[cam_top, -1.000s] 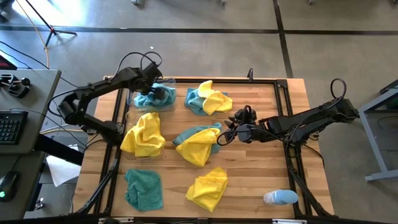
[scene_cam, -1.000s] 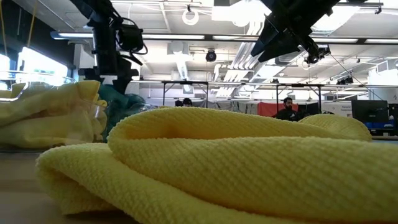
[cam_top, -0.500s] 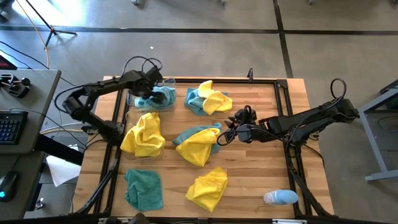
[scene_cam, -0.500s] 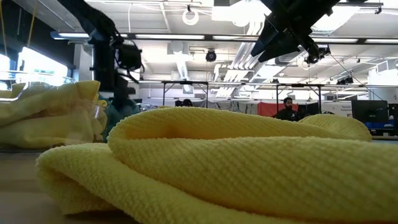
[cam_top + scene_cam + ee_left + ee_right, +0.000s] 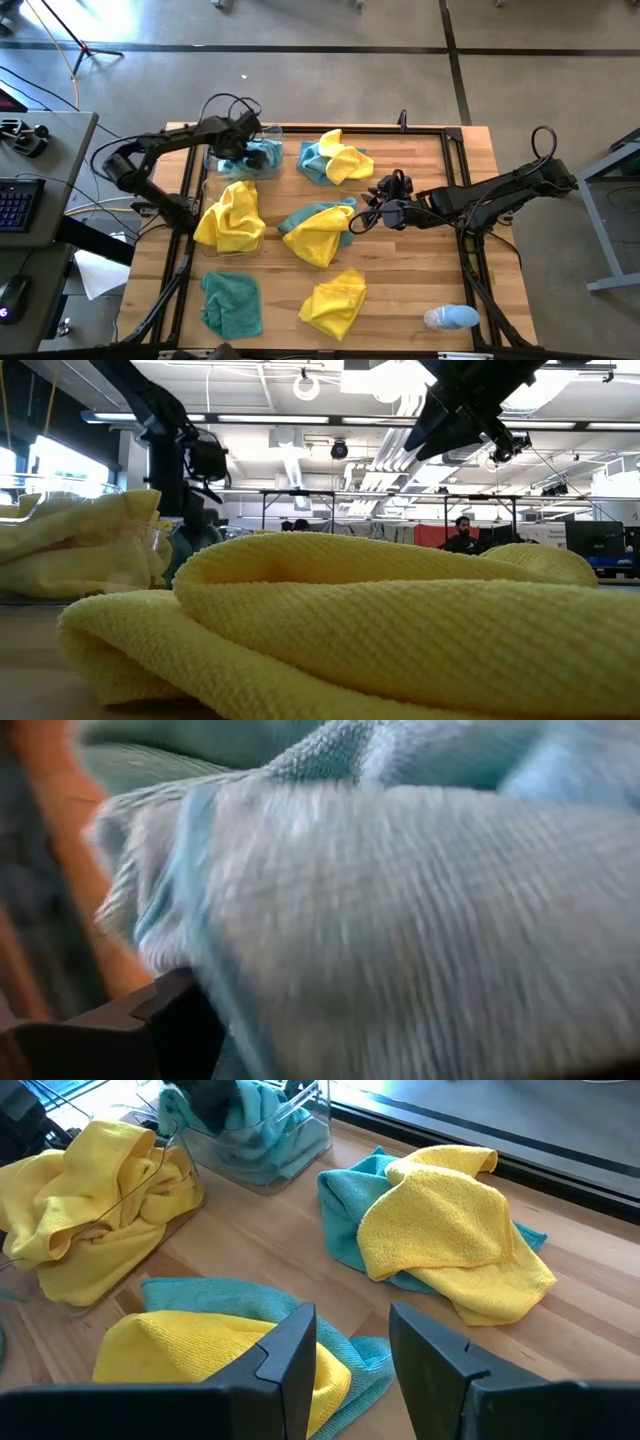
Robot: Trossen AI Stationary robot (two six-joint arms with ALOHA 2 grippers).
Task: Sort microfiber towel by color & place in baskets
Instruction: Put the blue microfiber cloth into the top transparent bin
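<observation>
My left gripper is down in the far-left clear basket, among the teal towels there. In the left wrist view a teal towel fills the picture, and one finger stands far out to the side, so the gripper is open. A second basket nearer the front holds yellow towels. Mixed teal and yellow piles, a teal towel and a yellow towel lie on the table. My right gripper is open and empty above the table's middle. My left gripper comes down from above into the teal towels in the basket. The one finger that shows lies against the hemmed edge of a teal towel. The towel hides the other finger. The towel lies between the open fingers, resting on the pile in the basket.
A pale-blue-and-white rounded object lies at the near right corner. Black frame rails run along the table's edges. Bare wood shows at the right. People stand far off in the room.
My left gripper has gone down into the far-left basket. It has stayed open.
</observation>
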